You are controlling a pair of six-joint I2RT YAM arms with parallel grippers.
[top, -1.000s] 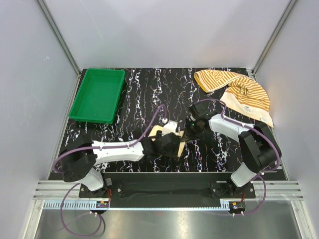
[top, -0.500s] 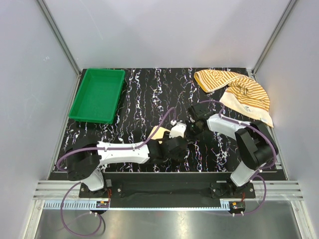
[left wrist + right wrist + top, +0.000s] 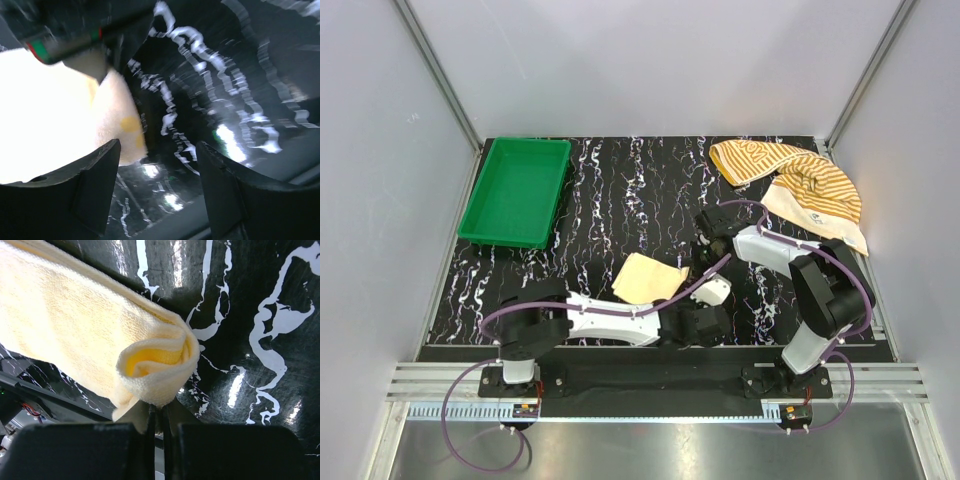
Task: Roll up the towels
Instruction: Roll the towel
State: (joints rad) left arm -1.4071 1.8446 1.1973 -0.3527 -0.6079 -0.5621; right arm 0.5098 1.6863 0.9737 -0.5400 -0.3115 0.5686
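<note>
The plain pale yellow towel (image 3: 648, 277) lies partly folded on the black marbled table near the front centre. Its right end is curled into a small roll (image 3: 155, 365). My right gripper (image 3: 701, 256) is shut on that rolled edge (image 3: 159, 407). My left gripper (image 3: 698, 322) hovers low over the bare table just right of this towel, near the front edge. It is open with nothing between its fingers (image 3: 157, 165), and the towel's edge (image 3: 117, 132) sits by the left finger. The orange-and-cream striped towel (image 3: 790, 180) lies crumpled at the back right, untouched.
A green tray (image 3: 517, 190) sits at the back left of the table. Grey walls close in both sides and the back. The left arm's purple cable (image 3: 665, 300) loops over the front centre, next to the pale yellow towel.
My left arm has swung right and toward the front edge, off the pale yellow towel, which now shows uncovered. The right gripper has stayed shut on the towel's rolled edge, barely moving.
</note>
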